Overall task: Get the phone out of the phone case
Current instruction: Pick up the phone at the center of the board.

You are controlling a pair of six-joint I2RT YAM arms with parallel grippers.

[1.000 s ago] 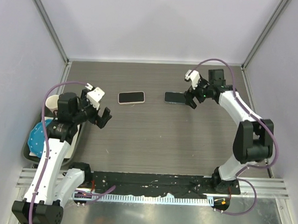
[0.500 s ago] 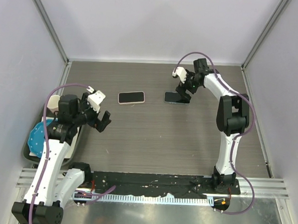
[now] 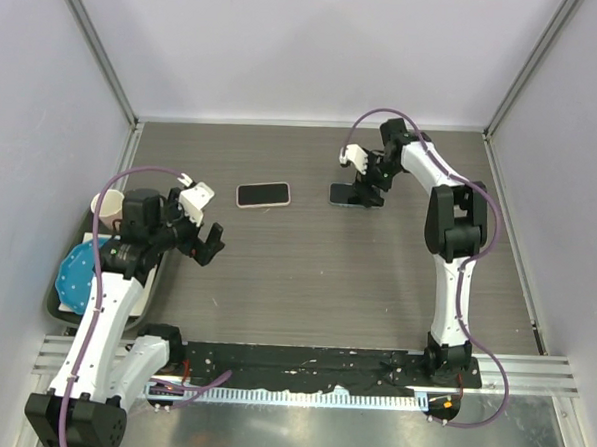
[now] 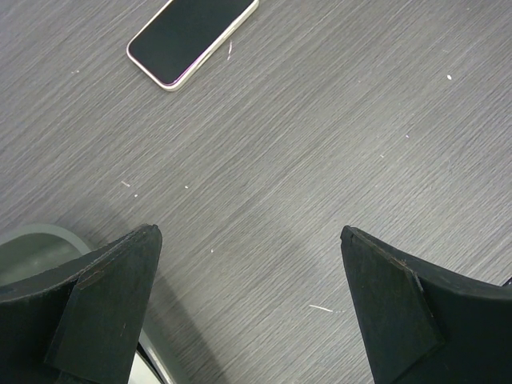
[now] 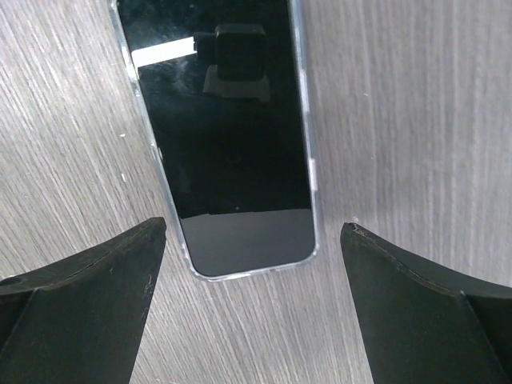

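The right claw (image 5: 252, 236), jaws spread wide, hangs directly over one end of the clear-cased phone (image 5: 232, 144), whose long axis runs straight out between the fingers, while the left claw (image 3: 205, 241), equally wide, sits well off past the other handset (image 3: 263, 195).

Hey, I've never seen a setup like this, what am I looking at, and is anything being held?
These are two robot arms bolted to a table, each ending in a two-finger gripper. One picture looks down from above; the other two come from cameras on the wrists. On the table lie a phone in a clear case and a second phone with a pale rim. The right gripper hangs open over the clear-cased one; the left gripper is open above bare table. Nothing is held.
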